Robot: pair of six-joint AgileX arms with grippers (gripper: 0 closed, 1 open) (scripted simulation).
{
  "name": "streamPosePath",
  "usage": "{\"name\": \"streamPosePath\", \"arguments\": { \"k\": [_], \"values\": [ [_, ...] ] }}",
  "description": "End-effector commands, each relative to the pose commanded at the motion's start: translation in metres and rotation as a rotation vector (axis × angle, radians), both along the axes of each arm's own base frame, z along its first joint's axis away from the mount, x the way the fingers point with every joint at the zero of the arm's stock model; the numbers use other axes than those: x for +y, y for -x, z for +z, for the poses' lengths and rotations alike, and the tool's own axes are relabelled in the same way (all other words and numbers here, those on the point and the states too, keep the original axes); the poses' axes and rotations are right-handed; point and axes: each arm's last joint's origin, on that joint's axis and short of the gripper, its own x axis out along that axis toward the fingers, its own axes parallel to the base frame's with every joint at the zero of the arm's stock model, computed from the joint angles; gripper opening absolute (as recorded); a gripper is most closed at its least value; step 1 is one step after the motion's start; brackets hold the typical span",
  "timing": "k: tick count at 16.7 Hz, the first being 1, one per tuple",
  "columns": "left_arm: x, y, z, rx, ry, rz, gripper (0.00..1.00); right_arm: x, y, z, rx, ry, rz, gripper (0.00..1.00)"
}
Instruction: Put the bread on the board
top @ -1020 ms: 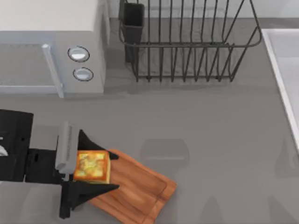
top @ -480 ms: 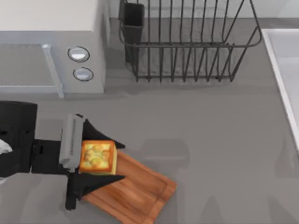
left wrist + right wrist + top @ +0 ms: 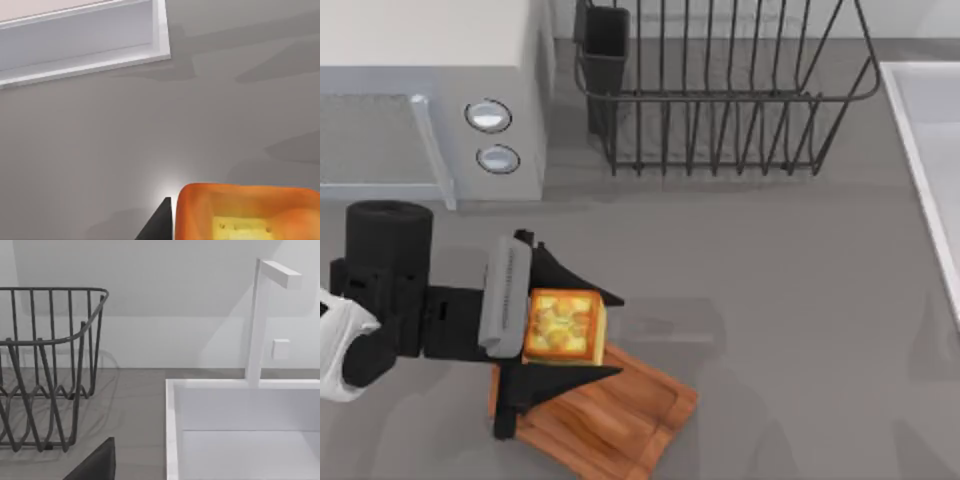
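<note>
Grey table (image 3: 770,300), left pincer (image 3: 582,332) gripping bread (image 3: 565,326) above board (image 3: 620,420).

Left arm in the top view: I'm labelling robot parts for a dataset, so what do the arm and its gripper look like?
The left arm is mostly black and blocky, with a round black cylinder housing on top and a rounded white shell at the picture's left edge. Its left gripper has a light grey ridged bar across the base and two black, wedge-shaped fingers tapering to points. No cables or markings are visible.
</note>
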Motion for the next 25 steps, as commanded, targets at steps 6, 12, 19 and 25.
{"name": "streamPosePath", "arguments": {
  "k": [6,12,19,25],
  "values": [
    [-0.003,0.010,-0.025,0.117,-0.057,0.062,0.00,0.000,0.000,0.000,0.000,0.000,0.000,1.00],
    [0.000,0.018,-0.037,0.181,-0.092,0.092,0.00,0.000,0.000,0.000,0.000,0.000,0.000,1.00],
    [0.000,0.018,-0.037,0.181,-0.092,0.092,0.45,0.000,0.000,0.000,0.000,0.000,0.000,1.00],
    [0.000,0.018,-0.037,0.181,-0.092,0.092,0.90,0.000,0.000,0.000,0.000,0.000,0.000,1.00]
  ]
}}
